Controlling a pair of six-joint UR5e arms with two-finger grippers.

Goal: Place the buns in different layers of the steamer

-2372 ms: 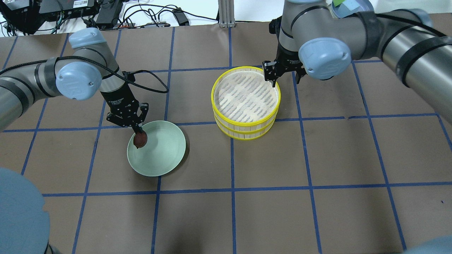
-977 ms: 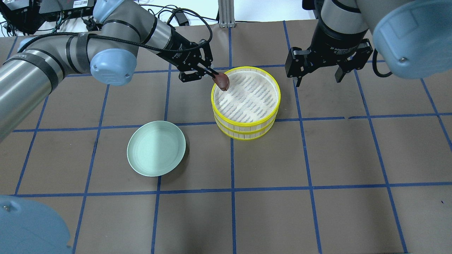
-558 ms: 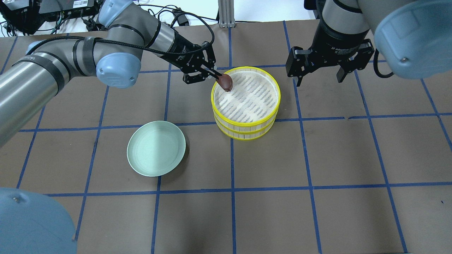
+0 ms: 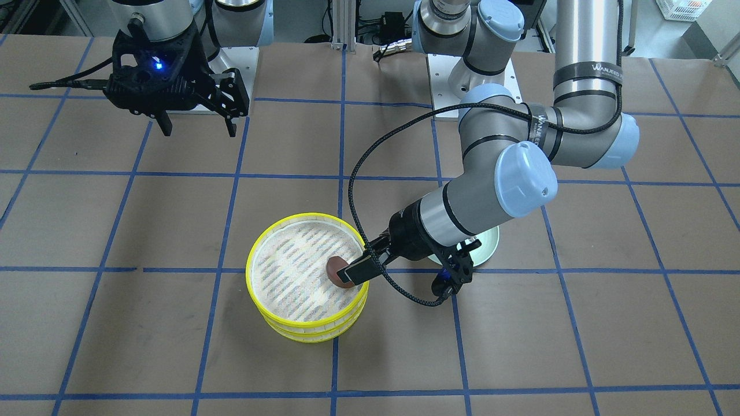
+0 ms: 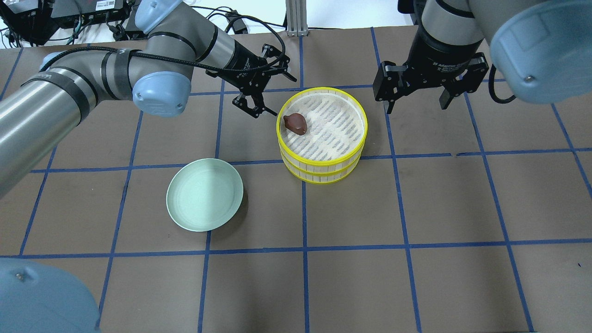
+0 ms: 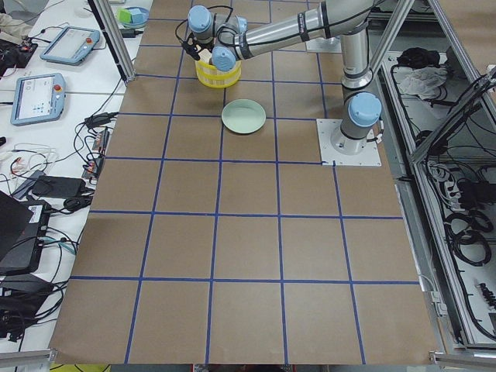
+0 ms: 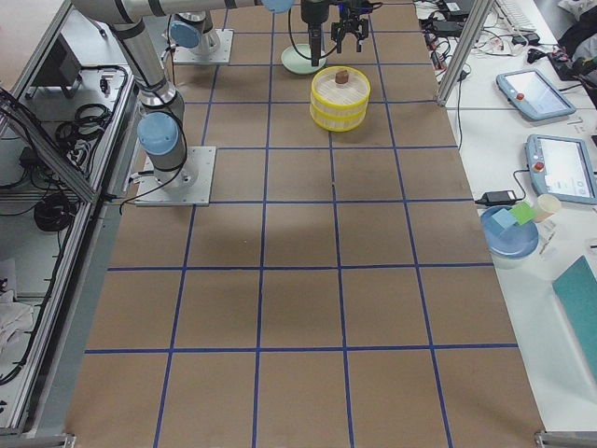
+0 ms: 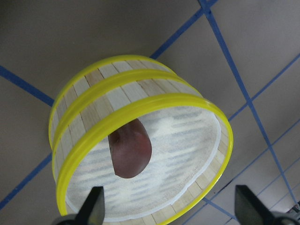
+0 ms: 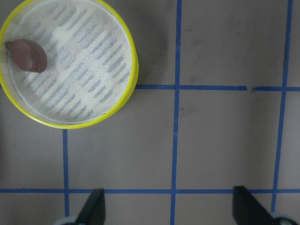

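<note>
Centre of the overhead view: a two-layer bamboo steamer [image 5: 323, 175] with yellow rims, stacked on a table [image 5: 416, 208] covered in brown paper and gridded in blue tape. On the white liner of the top layer, by the upper-left rim: one brown bun [image 5: 296, 124], clear of both fingers from this angle. Just left of that rim, the left gripper [image 5: 283, 96], pincer spread wide, tips pointing toward the steamer. Same story from the left wrist camera, with the fingertips [image 8: 93, 206] far apart at the bottom edge and the bun lying beyond the near yellow rim. Upper right of the overhead frame: the right gripper [image 5: 416, 105], likewise parted and holding nothing, hanging above the table just beyond the steamer's upper-right side. Lower left of the frame, well apart from the steamer: a pale green plate [image 5: 205, 194]. Contents of the lower layer hidden.
</note>
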